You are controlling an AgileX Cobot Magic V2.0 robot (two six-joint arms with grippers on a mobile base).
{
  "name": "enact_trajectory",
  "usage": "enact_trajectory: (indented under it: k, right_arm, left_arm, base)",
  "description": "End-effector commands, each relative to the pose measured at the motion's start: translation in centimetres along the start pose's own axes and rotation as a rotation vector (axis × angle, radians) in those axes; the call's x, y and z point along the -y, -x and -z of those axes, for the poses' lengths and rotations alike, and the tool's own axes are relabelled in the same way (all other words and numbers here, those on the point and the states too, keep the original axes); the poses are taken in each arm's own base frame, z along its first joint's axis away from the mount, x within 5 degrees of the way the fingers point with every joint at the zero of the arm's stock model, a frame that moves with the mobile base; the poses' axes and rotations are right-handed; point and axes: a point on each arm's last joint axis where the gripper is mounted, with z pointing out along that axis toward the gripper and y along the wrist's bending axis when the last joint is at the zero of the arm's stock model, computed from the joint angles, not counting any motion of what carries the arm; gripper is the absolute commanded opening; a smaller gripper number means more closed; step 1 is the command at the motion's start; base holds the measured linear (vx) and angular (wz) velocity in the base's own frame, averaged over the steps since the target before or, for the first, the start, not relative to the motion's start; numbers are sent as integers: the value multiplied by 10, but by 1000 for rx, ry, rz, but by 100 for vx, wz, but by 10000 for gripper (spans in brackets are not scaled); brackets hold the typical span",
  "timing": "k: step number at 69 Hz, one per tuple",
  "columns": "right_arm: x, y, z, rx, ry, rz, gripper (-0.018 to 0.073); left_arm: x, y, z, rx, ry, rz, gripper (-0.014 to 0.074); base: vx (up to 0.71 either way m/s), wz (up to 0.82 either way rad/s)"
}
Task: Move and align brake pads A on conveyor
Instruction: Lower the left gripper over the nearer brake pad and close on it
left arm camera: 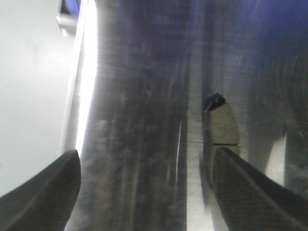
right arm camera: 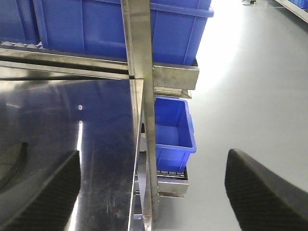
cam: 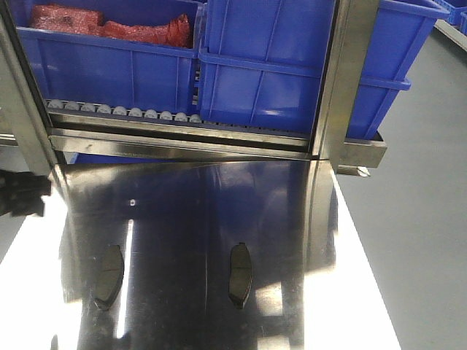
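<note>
Two brake pads A lie flat on the steel bench, well apart: left pad near the bench's left edge, centre pad about mid-width. Their long axes both run roughly away from the robot and look near parallel. Nothing touches either pad. No other pads show. The conveyor is in view just beyond the bench, so I can place the destination.

Left gripper: fingers spread wide, empty, well above the bench. One pad lies just ahead of the inboard finger, not between the two. It is probably the left pad, but I cannot confirm that. Judgement: the wide spread suits straddling the pad across its narrow width, and the arm needs a sideways shift to centre on it first.

Right gripper: fingers wide, empty, hanging past the bench's right edge, over the floor and a lower blue bin. Judgement: it is held out of the way so the left arm can work.

Risk: the pad is thin and the steel slick, so it may skate rather than lift.
</note>
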Motion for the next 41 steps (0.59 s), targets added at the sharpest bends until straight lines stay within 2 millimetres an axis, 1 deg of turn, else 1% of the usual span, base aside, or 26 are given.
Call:
enact_trajectory:
  k: [1,3,4,11,17,24,31,41]
  right_arm:
    - [0,14,3,86,-3,14,575]
    - [0,14,3,86,-3,14,575]
    - [0,14,3,86,-3,14,575]
    - [0,14,3,86,-3,14,575]
    - [0,14,3,86,-3,14,575]
    - [0,14,3,86,-3,14,575]
    - [0,14,3,86,-3,14,575]
    - [0,14,3,86,-3,14,575]
  left_arm:
    - [18,23,-2,-13,-21,-11,533]
    - [23,27,-11,-48,-17,-15,533]
    - [24,29,-11,-53,-17,-15,533]
    - [42,38,-34,-137,-9,-31,533]
    - [56,39,-52,-180,-7,-45,533]
    - [70,35,-72,-230,-13,-49,533]
    - [83,30,-85,-262,-33,-63,533]
    - [98,24,-97,-283,-51,-69,533]
  base:
    - [0,0]
    - [0,0]
    - [0,0]
    - [0,0]
    - [0,0]
    - [0,0]
    - [0,0]
    - [0,0]
